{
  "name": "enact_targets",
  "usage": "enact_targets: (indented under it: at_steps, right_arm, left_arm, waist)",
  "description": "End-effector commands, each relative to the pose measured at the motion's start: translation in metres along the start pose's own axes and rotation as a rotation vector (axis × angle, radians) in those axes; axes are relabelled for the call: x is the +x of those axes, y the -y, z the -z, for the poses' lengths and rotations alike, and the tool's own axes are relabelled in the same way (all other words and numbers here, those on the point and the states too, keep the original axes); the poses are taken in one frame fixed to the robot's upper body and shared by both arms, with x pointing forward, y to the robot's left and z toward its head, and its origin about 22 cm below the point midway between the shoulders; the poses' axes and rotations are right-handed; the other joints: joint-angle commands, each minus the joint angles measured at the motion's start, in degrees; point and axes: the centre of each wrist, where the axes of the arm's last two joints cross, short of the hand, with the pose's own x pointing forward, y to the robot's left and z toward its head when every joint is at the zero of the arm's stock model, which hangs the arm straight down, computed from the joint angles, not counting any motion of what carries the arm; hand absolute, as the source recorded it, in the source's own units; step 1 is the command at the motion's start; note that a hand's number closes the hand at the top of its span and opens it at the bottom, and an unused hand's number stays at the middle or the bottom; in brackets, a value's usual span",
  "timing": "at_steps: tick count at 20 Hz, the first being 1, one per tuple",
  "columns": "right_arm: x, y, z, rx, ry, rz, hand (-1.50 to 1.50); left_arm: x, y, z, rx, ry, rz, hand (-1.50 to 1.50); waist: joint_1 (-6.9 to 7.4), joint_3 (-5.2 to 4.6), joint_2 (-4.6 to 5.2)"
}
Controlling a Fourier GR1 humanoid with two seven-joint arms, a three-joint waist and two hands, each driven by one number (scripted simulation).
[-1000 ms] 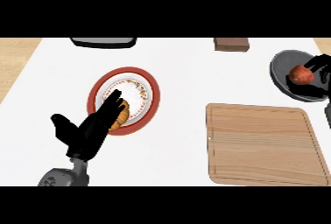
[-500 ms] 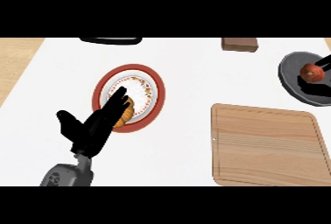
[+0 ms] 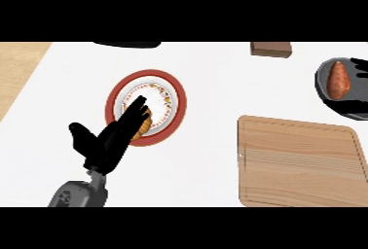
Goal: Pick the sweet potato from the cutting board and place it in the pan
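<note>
The orange-brown sweet potato [image 3: 339,80] lies lengthwise inside the black pan [image 3: 323,85] at the right edge, fully in sight. Just right of it, dark fingers of my right hand [image 3: 358,66] show at the picture's edge, apart from the potato and holding nothing. The wooden cutting board [image 3: 298,163] at the lower right has nothing on it. My left hand [image 3: 108,143] is open at the left, its straight fingers reaching over the near rim of a red-rimmed plate [image 3: 174,97].
An orange-brown food item [image 3: 143,127] lies on the plate, partly under my left fingers. A brown block [image 3: 271,48] and a dark object [image 3: 129,44] stand at the back edge. The white counter ends at a wooden strip [image 3: 18,73] on the left.
The sweet potato now lies flat in the pan instead of showing as a round lump under my right hand. The right hand has drawn off toward the right edge. The left hand stays over the plate.
</note>
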Motion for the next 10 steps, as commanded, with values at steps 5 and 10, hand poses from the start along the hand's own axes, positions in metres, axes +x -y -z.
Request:
enact_targets:
  at_steps: [5, 10]
  right_arm:
    - [0.009, 0.013, 0.012, -0.086, 0.053, 0.417, -1.50]
    - [-0.012, 0.036, 0.005, -0.003, -0.039, 0.566, -1.50]
  left_arm:
    - [-0.002, -0.003, 0.002, 0.032, -0.006, -0.017, 0.00]
    - [-0.008, -0.009, -0.007, 0.027, -0.013, -0.006, 0.00]
  waist:
    - [-1.29, 0.19, -0.05]
    - [-0.94, 0.02, -0.24]
